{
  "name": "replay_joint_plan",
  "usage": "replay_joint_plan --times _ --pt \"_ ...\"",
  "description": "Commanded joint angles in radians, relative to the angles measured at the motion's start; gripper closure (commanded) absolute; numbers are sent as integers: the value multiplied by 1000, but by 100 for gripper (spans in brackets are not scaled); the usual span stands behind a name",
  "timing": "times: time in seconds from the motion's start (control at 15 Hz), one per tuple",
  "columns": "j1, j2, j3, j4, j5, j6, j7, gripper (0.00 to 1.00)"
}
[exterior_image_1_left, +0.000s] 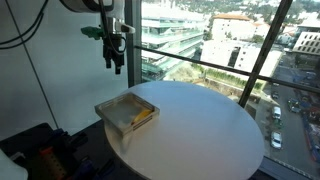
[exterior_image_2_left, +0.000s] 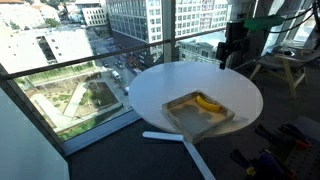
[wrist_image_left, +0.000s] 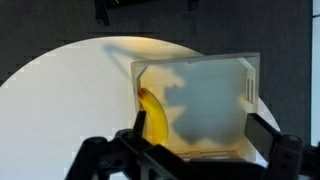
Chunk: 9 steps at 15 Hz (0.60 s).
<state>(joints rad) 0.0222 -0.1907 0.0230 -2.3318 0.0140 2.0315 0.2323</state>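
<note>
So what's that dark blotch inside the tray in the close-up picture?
Wrist view: the gripper, itself dark and blurred, casts its shadow across the tray beside the banana. In both exterior views, bright window daylight falls on the table.

Round white table (exterior_image_1_left: 200, 130), smooth plain top, shallow wooden tray (exterior_image_1_left: 112, 101) sitting flat on it near the rim, seen in both exterior views.

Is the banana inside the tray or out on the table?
Inside. In the wrist view the banana lies in the tray beside one wall; both exterior views show it within the rim.
</note>
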Motion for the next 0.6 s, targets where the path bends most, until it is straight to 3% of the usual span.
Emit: replay_joint_plan --times 0.0,0.53 --pt "-17 -36 -7 -30 -3 15 -29 0" --pt "-27 -29 -25 -35 -3 36 -143 0"
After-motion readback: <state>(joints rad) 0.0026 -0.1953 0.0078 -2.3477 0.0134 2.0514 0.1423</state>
